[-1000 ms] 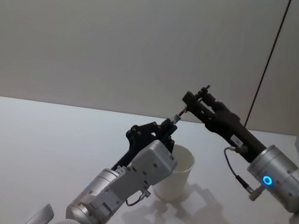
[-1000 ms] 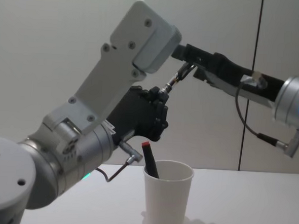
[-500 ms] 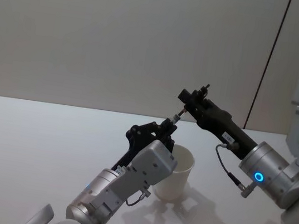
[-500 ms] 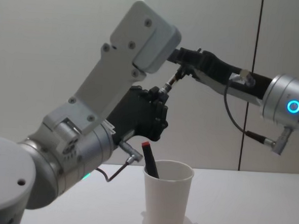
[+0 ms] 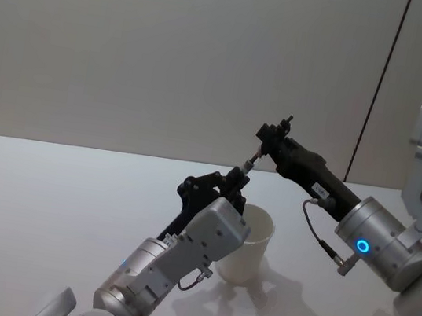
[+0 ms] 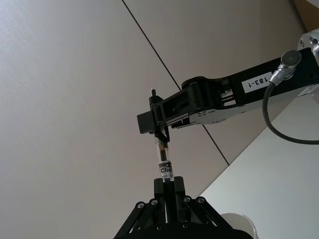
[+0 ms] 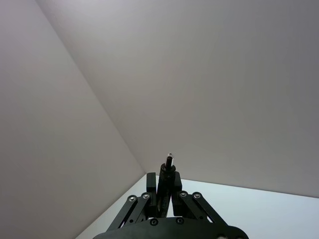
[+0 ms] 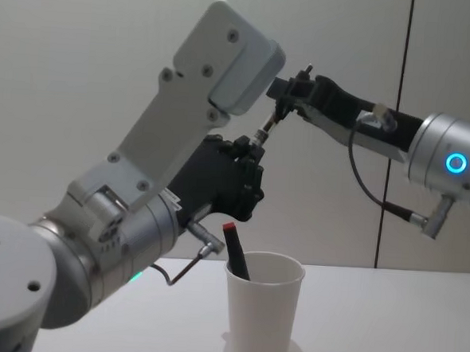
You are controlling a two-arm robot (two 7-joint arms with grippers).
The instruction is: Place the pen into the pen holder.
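White paper pen holder [image 8: 262,317] holds red-capped black marker [image 8: 235,252], leaning left.

Your arms are silver-grey cylinders with black linkage end effectors; the right end effector [image 5: 265,144] link bears a blue ring light, black cable and "183-1" label.

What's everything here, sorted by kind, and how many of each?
Robot grippers: 2, the left gripper and the right gripper, both gripping one pen
Pens: 2, the held pen and a red-tipped pen in the cup
White paper cups: 1, the pen holder
Total: 5
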